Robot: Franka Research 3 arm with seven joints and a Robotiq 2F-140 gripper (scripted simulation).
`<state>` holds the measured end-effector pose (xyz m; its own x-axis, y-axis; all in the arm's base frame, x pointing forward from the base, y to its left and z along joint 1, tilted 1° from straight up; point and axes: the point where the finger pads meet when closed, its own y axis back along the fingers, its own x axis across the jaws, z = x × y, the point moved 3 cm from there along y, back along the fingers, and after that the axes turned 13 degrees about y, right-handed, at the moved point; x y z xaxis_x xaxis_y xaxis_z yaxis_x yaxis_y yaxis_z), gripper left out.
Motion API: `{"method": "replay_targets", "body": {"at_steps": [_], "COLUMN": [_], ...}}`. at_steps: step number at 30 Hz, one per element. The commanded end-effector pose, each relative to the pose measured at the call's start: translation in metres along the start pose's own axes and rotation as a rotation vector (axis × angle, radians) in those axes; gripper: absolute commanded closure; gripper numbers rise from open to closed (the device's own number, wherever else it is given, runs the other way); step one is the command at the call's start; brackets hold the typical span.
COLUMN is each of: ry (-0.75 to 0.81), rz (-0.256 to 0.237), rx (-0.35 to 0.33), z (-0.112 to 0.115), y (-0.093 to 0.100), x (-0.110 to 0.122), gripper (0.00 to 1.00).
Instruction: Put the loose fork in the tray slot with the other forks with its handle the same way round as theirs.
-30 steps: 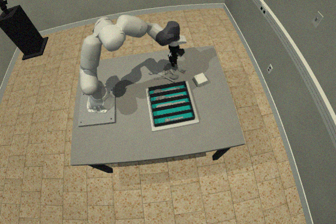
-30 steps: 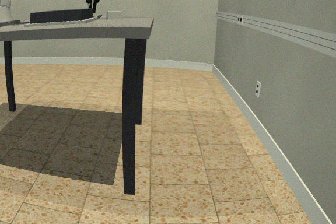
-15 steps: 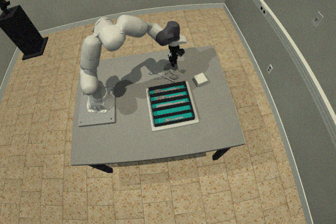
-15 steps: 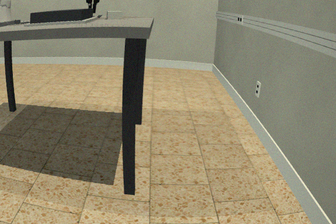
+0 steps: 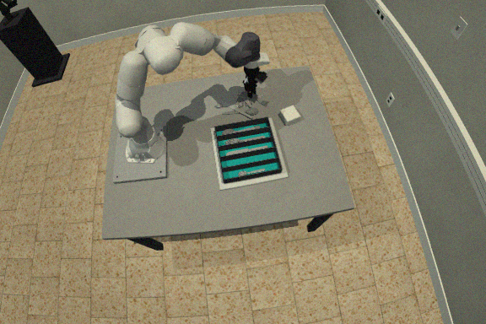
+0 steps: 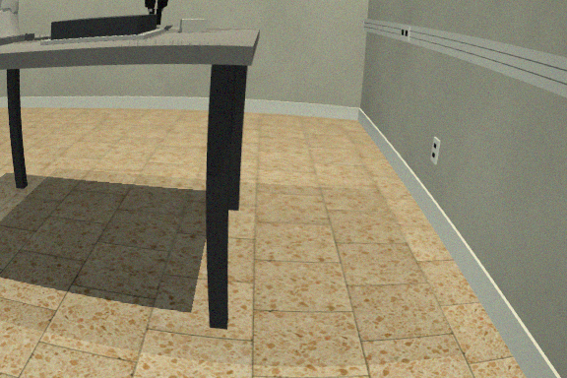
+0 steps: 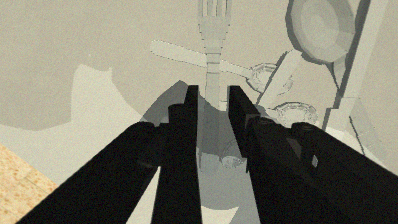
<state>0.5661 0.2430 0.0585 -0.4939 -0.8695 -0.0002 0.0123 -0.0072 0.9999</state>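
Note:
The loose fork (image 7: 213,42) lies with its tines toward the top of the wrist view, crossing a spoon's handle (image 7: 175,54). My gripper (image 5: 251,96) (image 6: 156,17) (image 7: 213,100) is partly open, low over the table behind the tray. Its fingertips stand either side of the fork's handle, with a gap to each. The black tray (image 5: 253,177) (image 6: 98,28) has five teal-floored slots running left to right. Grey cutlery lies in the three back slots and the front one; the fourth from the back looks empty. Which pieces are forks is too small to tell.
Beside the fork lie a large spoon (image 7: 317,22), small spoons and other loose utensils, some overlapping. A whitish block (image 5: 290,114) (image 6: 193,25) stands right of them, behind the tray's right side. The tray stands on a pale board (image 5: 223,186).

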Motion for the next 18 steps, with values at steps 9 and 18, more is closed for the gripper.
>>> {"method": "replay_targets", "body": {"at_steps": [9,18], "ry": [-0.004,-0.004], "rz": [-0.003,-0.003], "rx": [0.005,0.005], "z": [-0.001,-0.001], "y": [-0.011,-0.018], "x": [-0.001,-0.001], "gripper": [0.74,0.74]}}
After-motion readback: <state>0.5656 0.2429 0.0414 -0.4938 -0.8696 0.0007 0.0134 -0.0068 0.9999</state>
